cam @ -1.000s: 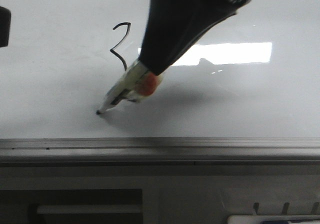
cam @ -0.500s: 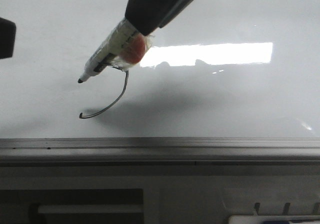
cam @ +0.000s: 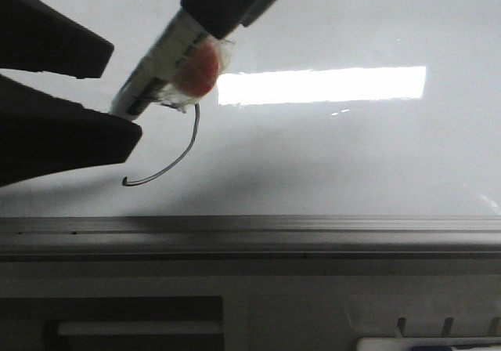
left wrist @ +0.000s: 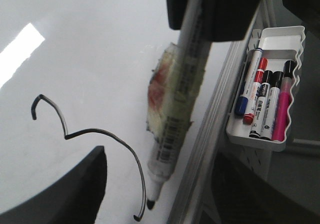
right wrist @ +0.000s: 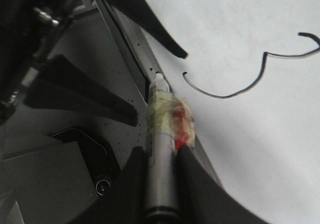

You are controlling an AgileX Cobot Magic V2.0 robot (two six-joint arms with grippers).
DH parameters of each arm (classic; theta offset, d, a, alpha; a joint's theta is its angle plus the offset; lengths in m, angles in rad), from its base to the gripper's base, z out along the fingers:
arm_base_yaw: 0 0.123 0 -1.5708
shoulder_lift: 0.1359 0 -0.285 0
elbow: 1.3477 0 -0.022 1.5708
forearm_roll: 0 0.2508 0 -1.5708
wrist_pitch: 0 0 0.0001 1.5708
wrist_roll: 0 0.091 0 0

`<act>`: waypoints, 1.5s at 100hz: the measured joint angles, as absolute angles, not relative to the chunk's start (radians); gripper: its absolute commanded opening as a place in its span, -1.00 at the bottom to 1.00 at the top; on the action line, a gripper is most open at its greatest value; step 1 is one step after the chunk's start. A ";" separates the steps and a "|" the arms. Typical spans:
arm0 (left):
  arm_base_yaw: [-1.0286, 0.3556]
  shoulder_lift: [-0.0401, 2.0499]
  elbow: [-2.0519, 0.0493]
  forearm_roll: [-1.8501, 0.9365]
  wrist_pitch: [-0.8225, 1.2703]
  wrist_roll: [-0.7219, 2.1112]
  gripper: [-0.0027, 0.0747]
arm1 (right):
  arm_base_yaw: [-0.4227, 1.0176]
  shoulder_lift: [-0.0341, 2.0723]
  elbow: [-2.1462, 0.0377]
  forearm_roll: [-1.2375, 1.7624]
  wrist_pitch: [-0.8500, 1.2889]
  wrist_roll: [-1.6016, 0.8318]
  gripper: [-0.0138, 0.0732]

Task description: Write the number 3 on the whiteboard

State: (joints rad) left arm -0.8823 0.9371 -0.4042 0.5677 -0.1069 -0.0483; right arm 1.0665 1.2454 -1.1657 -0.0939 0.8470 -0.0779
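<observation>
The number 3 (cam: 186,146) is a thin black line on the whiteboard (cam: 352,155); in the front view the marker hides its top. It shows whole in the left wrist view (left wrist: 95,130) and the right wrist view (right wrist: 225,97). My right gripper (cam: 210,22) is shut on a white marker (cam: 160,65) wrapped in tape with a red patch, held slanting, tip down-left. My left gripper (cam: 125,92) is open with a dark finger on each side of the marker's tip. In the left wrist view the tip (left wrist: 150,203) sits close to the 3's hooked tail.
A grey metal rail (cam: 313,229) runs along the board's near edge. A bright rectangular reflection (cam: 329,85) lies on the board. A white tray (left wrist: 287,134) with several markers hangs below the rail to the right.
The 3's long lower curve was finished, then my right gripper lifted the marker up and left. My left gripper came in from the left, and its fingers now flank the marker tip.
</observation>
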 measured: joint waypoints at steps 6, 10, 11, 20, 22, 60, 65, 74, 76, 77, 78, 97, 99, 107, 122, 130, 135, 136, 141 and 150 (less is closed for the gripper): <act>-0.882 0.956 -0.411 0.568 -0.113 -0.048 0.14 | 1.074 1.245 -1.168 -0.092 0.851 -0.078 -0.82; -0.882 0.963 -0.412 0.569 -0.120 -0.048 0.06 | 1.076 1.245 -1.168 -0.092 0.853 -0.078 -0.82; -0.882 0.965 -0.412 0.569 -0.120 -0.048 0.04 | 1.076 1.245 -1.168 -0.092 0.856 -0.078 -0.82; -0.882 0.971 -0.414 0.569 -0.129 -0.048 -0.42 | 1.078 1.245 -1.168 -0.092 0.867 -0.078 -0.82; -0.882 0.971 -0.414 0.570 -0.131 -0.048 -0.55 | 1.078 1.245 -1.168 -0.092 0.869 -0.078 -0.82; -0.882 0.971 -0.414 0.595 -0.138 -0.032 -0.98 | 1.078 1.245 -1.175 -0.096 0.863 -0.078 -0.82; -0.882 0.971 -0.414 0.595 -0.138 -0.032 -0.98 | 1.078 1.245 -1.175 -0.096 0.863 -0.078 -0.81; -0.882 0.971 -0.414 0.595 -0.138 -0.032 -0.98 | 1.078 1.245 -1.175 -0.096 0.853 -0.078 -0.57; -0.882 0.971 -0.414 0.595 -0.138 -0.032 -0.98 | 1.078 1.245 -1.175 -0.096 0.849 -0.078 -0.45; -0.882 0.971 -0.414 0.595 -0.138 -0.032 -0.98 | 1.078 1.245 -1.175 -0.096 0.847 -0.078 -0.36; -0.882 0.971 -0.414 0.595 -0.138 -0.032 -0.98 | 1.078 1.245 -1.175 -0.096 0.844 -0.078 -0.27; -0.882 0.971 -0.414 0.472 -0.139 -0.065 -0.99 | 1.078 1.245 -1.175 -0.133 0.771 -0.078 0.81; -0.882 0.971 -0.414 0.430 -0.139 -0.076 -0.99 | 1.078 1.245 -1.177 -0.147 0.766 -0.078 0.84; -0.880 0.971 -0.414 0.226 -0.118 -0.106 -0.99 | 1.078 1.245 -1.183 -0.200 0.756 -0.078 0.81; -0.832 0.971 -0.414 -0.140 -0.033 -0.127 -0.99 | 1.076 1.245 -1.199 -0.231 0.752 -0.078 0.72; -0.795 0.971 -0.414 -0.264 0.000 -0.128 -0.99 | 1.076 1.245 -1.199 -0.233 0.752 -0.078 0.69; -0.774 0.971 -0.414 -0.311 0.014 -0.129 -0.99 | 1.076 1.245 -1.199 -0.233 0.752 -0.078 0.69; -0.767 0.971 -0.414 -0.322 0.016 -0.129 -0.99 | 1.076 1.245 -1.199 -0.233 0.752 -0.078 0.69; -0.745 0.971 -0.414 -0.349 0.027 -0.129 -0.99 | 1.076 1.245 -1.199 -0.233 0.752 -0.078 0.69; -0.707 0.971 -0.414 -0.373 0.042 -0.130 -0.99 | 1.076 1.245 -1.199 -0.233 0.752 -0.078 0.69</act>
State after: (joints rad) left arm -0.7068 0.9711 -0.4143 -0.3729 0.0416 -0.1304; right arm 1.0759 1.2454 -1.1991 -0.2332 0.7522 -0.0779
